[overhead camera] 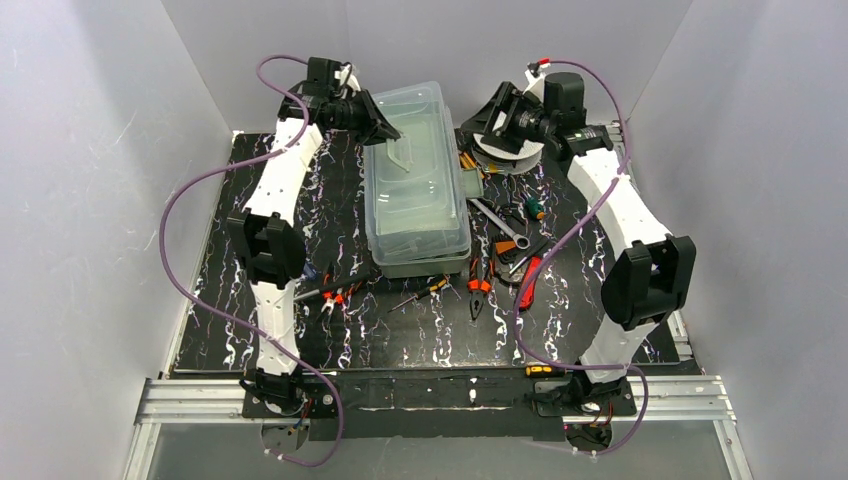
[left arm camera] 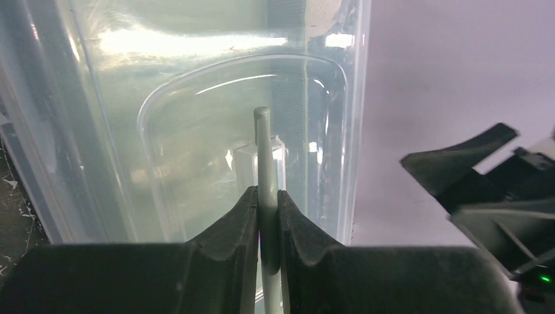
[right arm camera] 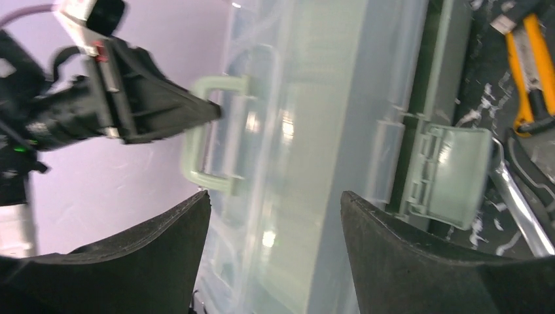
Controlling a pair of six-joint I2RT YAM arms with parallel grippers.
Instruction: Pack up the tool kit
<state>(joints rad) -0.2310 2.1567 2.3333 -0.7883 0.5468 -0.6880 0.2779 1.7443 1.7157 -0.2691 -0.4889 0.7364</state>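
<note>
The tool kit's toolbox stands mid-table under its translucent lid. My left gripper reaches over its far end, shut on the sage-green handle, which stands upright between the fingertips of the left gripper. From the right, my right gripper hangs open beside the box with nothing between its fingers; it sees the handle and a green latch flipped outward. Orange-handled pliers, a red knife, a wrench and a screwdriver lie loose on the mat.
A white perforated spool sits under the right gripper. More orange-handled tools lie left of the box front. A yellow-handled tool lies right of the box. Grey walls enclose the black marbled mat.
</note>
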